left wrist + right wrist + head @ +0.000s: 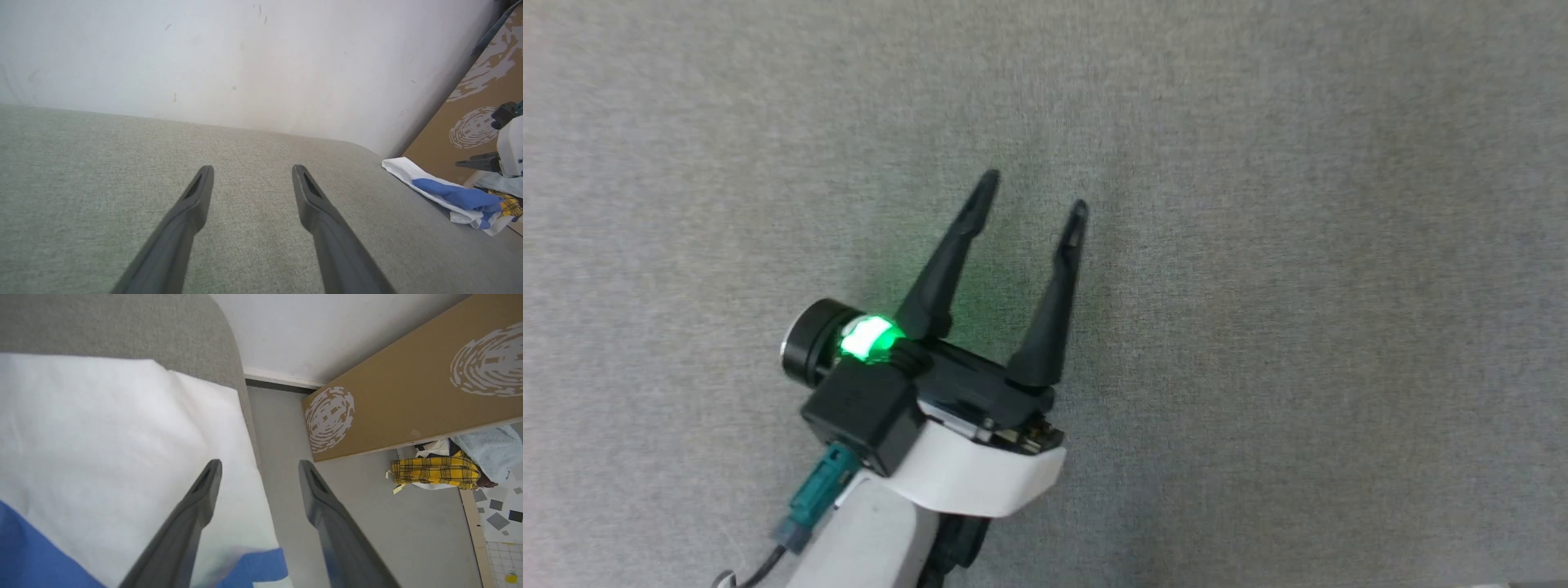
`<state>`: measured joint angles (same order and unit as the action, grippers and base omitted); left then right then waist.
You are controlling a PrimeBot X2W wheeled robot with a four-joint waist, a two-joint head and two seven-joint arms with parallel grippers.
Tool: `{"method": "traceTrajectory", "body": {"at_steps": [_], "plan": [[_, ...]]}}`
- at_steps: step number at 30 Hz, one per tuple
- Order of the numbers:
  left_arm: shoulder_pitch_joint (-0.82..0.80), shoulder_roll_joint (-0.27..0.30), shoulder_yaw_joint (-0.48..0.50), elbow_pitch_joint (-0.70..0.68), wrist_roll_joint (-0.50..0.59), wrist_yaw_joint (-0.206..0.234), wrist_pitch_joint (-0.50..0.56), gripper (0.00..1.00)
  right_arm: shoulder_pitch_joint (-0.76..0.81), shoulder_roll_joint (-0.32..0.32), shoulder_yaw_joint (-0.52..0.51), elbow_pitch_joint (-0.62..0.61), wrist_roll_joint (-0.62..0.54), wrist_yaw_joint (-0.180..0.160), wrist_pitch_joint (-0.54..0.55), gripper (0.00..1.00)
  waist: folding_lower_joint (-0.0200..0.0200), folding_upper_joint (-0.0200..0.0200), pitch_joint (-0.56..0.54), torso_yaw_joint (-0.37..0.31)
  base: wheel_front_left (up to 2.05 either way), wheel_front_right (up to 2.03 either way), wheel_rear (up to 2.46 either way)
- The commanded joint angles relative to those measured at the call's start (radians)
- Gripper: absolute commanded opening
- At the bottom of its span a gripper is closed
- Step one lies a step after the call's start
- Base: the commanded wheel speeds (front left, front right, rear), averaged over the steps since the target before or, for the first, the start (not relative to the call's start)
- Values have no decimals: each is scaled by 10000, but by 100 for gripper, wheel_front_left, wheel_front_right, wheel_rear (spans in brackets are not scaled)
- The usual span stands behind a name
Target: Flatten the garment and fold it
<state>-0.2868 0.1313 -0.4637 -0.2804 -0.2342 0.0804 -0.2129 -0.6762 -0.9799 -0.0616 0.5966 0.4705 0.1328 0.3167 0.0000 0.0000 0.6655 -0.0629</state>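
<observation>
Left tool [1034, 189] and right tool [259, 464] both gape; one garment [102, 428].

Open grey surface [102, 163] ahead, wall [245, 61] behind, garment [453, 196] lying at its corner.

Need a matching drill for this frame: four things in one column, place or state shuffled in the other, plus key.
Column one
1. garment
2. left gripper
3. right gripper
4. yellow plaid cloth

Column two
A. open, straddling the garment's edge
B. beside the brown board
C. white and blue, lying at the rim of the grey surface
D. open over bare grey surface

Pairs: 1-C, 2-D, 3-A, 4-B
</observation>
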Motion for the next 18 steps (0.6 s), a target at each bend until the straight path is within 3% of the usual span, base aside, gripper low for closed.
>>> {"method": "traceTrajectory", "body": {"at_steps": [1, 9, 18], "plan": [[191, -23, 166, 131, -124, 55, -151, 100, -68, 296, -267, 74, 22, -21, -523, 100, 0, 0, -708, 171, 0, 0, 0], [883, -32, 865, 531, -641, 283, -397, 100, 893, 2184, -1268, -575, 91, -21, -2380, 100, 0, 0, -2190, 500, 0, 0, 0], [1181, 180, 1388, 1095, -453, 648, -453, 100, 2882, 5038, -1219, -3513, -298, -21, -2994, 100, 0, 0, -3468, 878, 0, 0, 0]]}}
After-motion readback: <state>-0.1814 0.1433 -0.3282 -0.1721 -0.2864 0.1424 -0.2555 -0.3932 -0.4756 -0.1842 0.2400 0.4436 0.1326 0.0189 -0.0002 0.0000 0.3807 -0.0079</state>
